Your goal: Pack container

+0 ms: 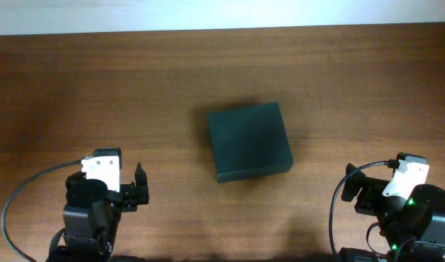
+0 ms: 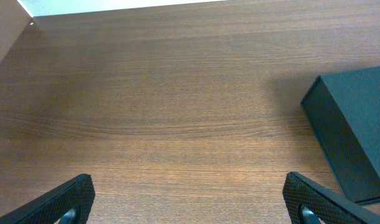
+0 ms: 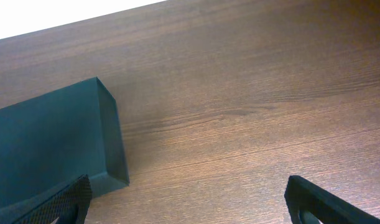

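The container [image 1: 249, 140] is a dark green-black rectangular box with its lid shut, lying on the wooden table near the middle. It shows at the right edge of the left wrist view [image 2: 357, 130] and at the left of the right wrist view [image 3: 46, 146]. My left gripper [image 2: 190, 202] is open and empty at the front left, well apart from the box. My right gripper [image 3: 186, 202] is open and empty at the front right, raised well above the table and clear of the box.
The brown wooden table [image 1: 135, 87] runs to a white wall at the back. Black cables [image 1: 18, 196] loop beside each arm base at the front edge.
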Robot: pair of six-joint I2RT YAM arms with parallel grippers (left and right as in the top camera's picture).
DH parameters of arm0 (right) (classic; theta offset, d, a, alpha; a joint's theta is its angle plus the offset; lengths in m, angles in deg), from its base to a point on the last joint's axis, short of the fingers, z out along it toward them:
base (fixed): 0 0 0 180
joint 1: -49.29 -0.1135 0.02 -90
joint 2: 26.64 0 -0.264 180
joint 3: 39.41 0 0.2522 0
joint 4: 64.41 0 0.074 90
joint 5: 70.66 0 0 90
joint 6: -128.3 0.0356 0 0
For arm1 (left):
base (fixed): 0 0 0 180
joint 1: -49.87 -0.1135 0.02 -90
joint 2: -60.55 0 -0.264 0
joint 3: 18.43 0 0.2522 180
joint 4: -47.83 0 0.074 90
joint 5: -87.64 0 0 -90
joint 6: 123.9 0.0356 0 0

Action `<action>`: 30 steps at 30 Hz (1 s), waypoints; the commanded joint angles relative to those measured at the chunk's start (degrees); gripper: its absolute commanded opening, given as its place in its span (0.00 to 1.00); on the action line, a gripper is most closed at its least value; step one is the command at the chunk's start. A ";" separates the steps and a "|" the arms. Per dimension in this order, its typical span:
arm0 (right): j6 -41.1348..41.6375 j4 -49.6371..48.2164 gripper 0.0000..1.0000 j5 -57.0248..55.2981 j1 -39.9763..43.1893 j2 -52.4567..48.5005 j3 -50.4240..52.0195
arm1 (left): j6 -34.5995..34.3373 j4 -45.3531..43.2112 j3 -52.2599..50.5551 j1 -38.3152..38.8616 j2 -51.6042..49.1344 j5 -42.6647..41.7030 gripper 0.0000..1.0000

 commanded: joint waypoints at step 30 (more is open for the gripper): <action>0.02 -10.73 0.99 -3.06 -7.82 25.79 8.04 | -0.74 0.07 -0.48 0.02 0.22 0.81 0.99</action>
